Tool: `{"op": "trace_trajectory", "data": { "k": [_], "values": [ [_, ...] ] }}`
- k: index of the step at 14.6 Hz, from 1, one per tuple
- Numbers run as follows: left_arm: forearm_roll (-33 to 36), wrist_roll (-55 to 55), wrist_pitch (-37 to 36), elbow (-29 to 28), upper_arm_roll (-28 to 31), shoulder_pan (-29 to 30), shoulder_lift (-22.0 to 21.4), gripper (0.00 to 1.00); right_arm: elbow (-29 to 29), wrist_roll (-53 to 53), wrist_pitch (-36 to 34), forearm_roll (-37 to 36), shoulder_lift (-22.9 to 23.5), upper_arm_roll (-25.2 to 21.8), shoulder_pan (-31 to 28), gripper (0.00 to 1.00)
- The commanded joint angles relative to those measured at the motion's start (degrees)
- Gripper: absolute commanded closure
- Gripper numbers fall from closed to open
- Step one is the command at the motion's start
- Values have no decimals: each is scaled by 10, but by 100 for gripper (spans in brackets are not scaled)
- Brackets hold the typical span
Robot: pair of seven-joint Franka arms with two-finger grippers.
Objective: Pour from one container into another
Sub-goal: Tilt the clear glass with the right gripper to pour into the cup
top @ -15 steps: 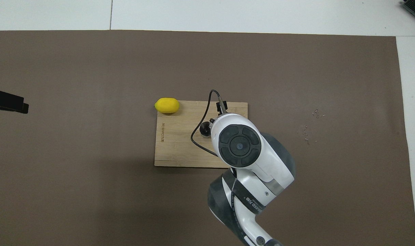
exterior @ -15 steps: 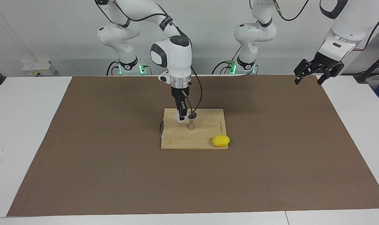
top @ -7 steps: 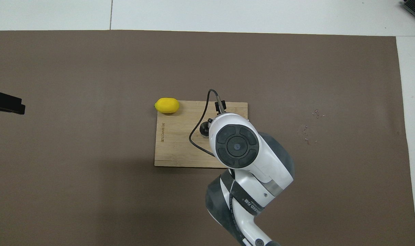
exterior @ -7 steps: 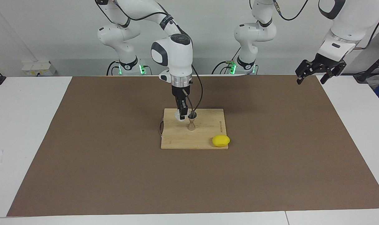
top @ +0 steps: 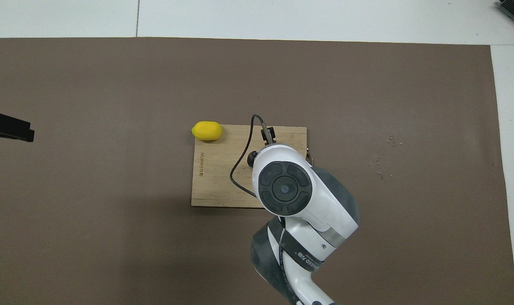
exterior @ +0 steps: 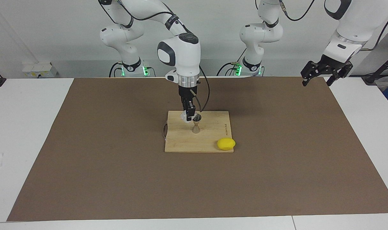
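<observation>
While the right arm's tool (exterior: 190, 117) hangs over the pale rectangular bamboo cutting board (exterior: 181, 140), it stays clenched on the small clear cylindrical glass cup (exterior: 184, 116), which is tilted toward the small silver-grey hourglass-shaped metal jigger (exterior: 196, 125). That jigger stands upright on the board, just beside the cup's mouth; whether the two touch cannot be told. An oval yellow lemon (exterior: 226, 143) lies at the board's corner farthest from the robots, toward the left arm's end of the counter (exterior: 21, 127). Well apart from the board, the left arm's tool (exterior: 318, 72) waits released above the brown mat (exterior: 277, 179) at that same end.
</observation>
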Motion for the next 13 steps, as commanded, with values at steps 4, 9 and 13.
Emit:
{"op": "trace_trajectory", "data": {
  "k": [4, 9, 13],
  "values": [
    [13, -6, -6, -3, 4, -8, -9, 0, 7, 10, -12, -31, 2, 3, -1, 100],
    [13, -6, -7, -2, -1, -3, -9, 0, 8, 15, -2, -20, 3, 3, -9, 100],
    [12, -5, -6, -3, -3, -1, -9, 0, 7, 10, 0, 40, 4, 2, -20, 100]
  ]
}}
